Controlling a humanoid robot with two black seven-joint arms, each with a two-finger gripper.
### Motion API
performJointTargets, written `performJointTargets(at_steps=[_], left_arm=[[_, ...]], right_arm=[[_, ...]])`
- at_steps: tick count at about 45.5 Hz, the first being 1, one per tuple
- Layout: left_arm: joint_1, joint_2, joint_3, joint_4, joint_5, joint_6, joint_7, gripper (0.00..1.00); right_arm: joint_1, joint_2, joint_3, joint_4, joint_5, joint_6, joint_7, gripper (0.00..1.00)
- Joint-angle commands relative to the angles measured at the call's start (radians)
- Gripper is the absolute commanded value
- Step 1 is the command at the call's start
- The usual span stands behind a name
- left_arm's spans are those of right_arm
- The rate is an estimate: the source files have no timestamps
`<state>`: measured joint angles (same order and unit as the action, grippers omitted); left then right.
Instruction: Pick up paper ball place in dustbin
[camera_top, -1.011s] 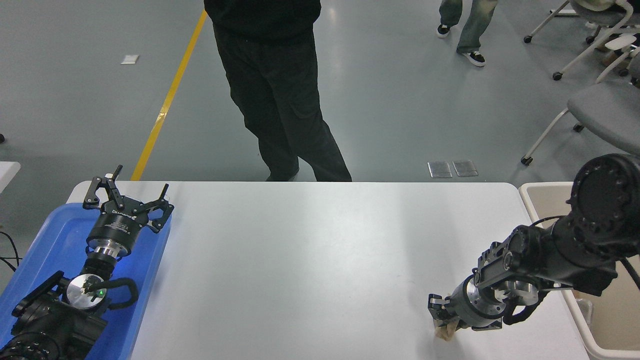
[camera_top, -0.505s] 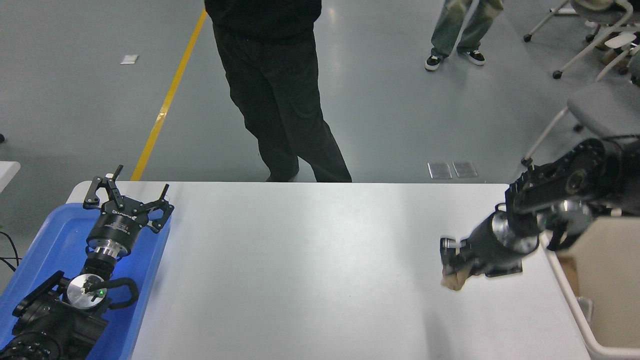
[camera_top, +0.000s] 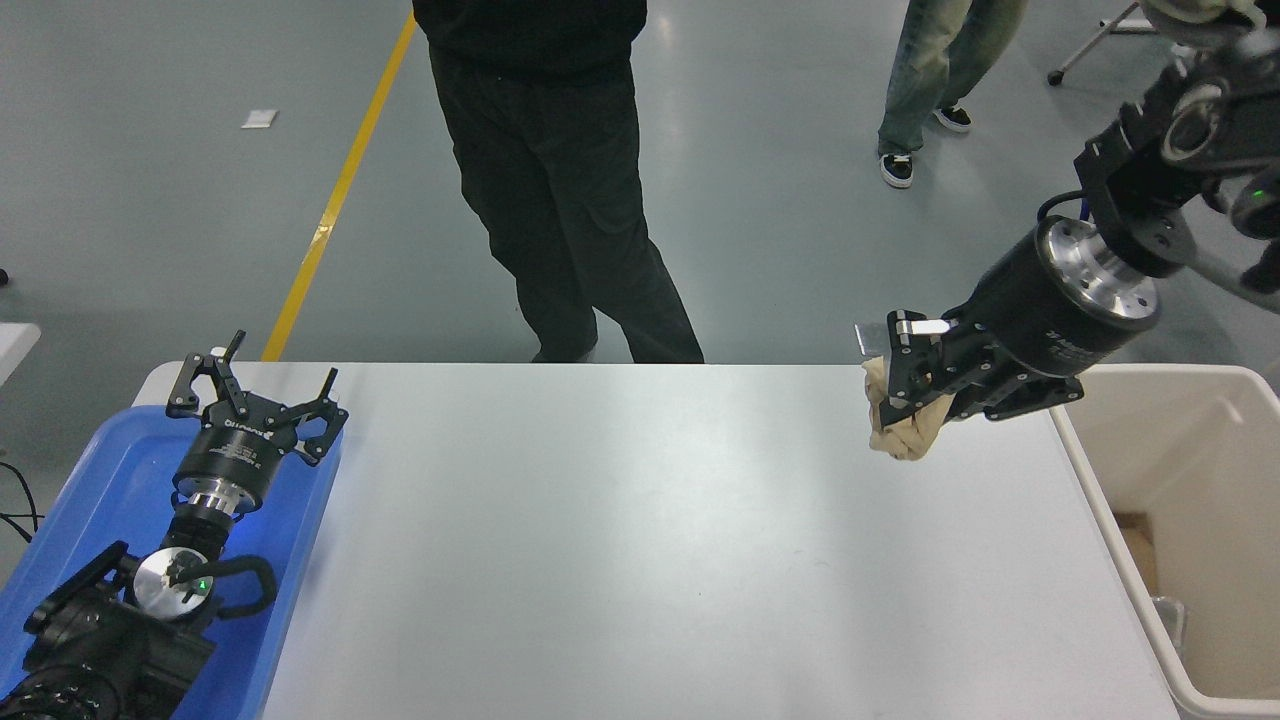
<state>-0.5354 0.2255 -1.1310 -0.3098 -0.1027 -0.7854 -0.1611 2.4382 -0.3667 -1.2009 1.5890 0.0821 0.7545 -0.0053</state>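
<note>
right tool (camera_top: 905, 375) grips paper ball (camera_top: 900, 425) above table | dustbin (camera_top: 1085, 455): scraps inside | left tool (camera_top: 255, 385) spread, over blue tray (camera_top: 80, 500)

The place looks like a robotics lab or test hall within a larger industrial or office space. A smooth grey floor (camera_top: 200, 200) carries a painted yellow line (camera_top: 335, 195), as marked work zones do. A plain white table (camera_top: 640, 540) serves as the test bench, with a blue tray (camera_top: 95, 480) at one end and a cream dustbin (camera_top: 1180, 440) beside the other. Two people stand on the open floor beyond it, and a castered office chair (camera_top: 1160, 25) shows at the top right corner.
</note>
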Motion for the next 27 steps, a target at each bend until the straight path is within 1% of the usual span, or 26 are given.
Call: performJointTargets(at_steps=[1,18,27], left_arm=[[0.000,0.000,0.000,0.000,0.000,0.000,0.000,0.99],[0.000,0.000,0.000,0.000,0.000,0.000,0.000,0.99],[0.000,0.000,0.000,0.000,0.000,0.000,0.000,0.99]], right_arm=[[0.065,-0.009,-0.002,0.005,0.001,0.031,-0.001,0.00],[0.073,-0.012,-0.014,0.003,-0.001,0.031,-0.002,0.00],[0.071,-0.051,-0.077,-0.007,0.001,0.008,-0.001,0.00]])
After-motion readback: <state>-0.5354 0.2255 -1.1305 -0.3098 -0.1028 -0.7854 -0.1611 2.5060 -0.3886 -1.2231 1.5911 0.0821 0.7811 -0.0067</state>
